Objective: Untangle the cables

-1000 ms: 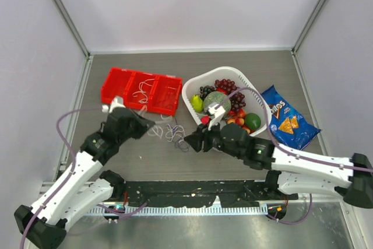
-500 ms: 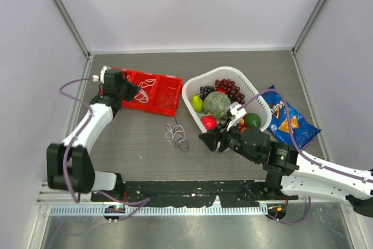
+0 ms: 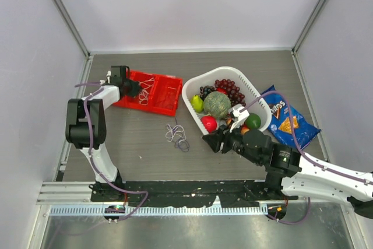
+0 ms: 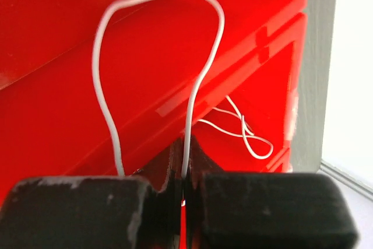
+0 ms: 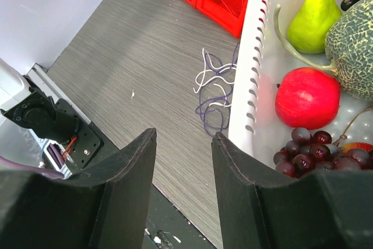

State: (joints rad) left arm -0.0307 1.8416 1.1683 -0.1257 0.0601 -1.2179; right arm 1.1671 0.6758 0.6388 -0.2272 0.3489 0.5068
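Left gripper (image 3: pixel 129 87) hangs over the red bin (image 3: pixel 152 107) at far left, clamped. A purplish-and-white tangle (image 3: pixel 176 135) lies mid-table, stretched near-to-far, with the right gripper (image 3: pixel 211 142) just right of it.

Left wrist: the jaws pinch a white cord (image 4: pixel 187 132), its loop pointing straight out from the tips. This is probably sorting, so letting go comes next.

Right wrist: half-spread, empty fingers (image 5: pixel 122 185) face the tangle beside the white basket (image 5: pixel 250 68).

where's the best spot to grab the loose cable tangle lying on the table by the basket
Pinch the purplish loop that sticks out at the near end of the tangle, coming straight down. It lies flat on the table and close to the white basket, so a side approach looks cramped.
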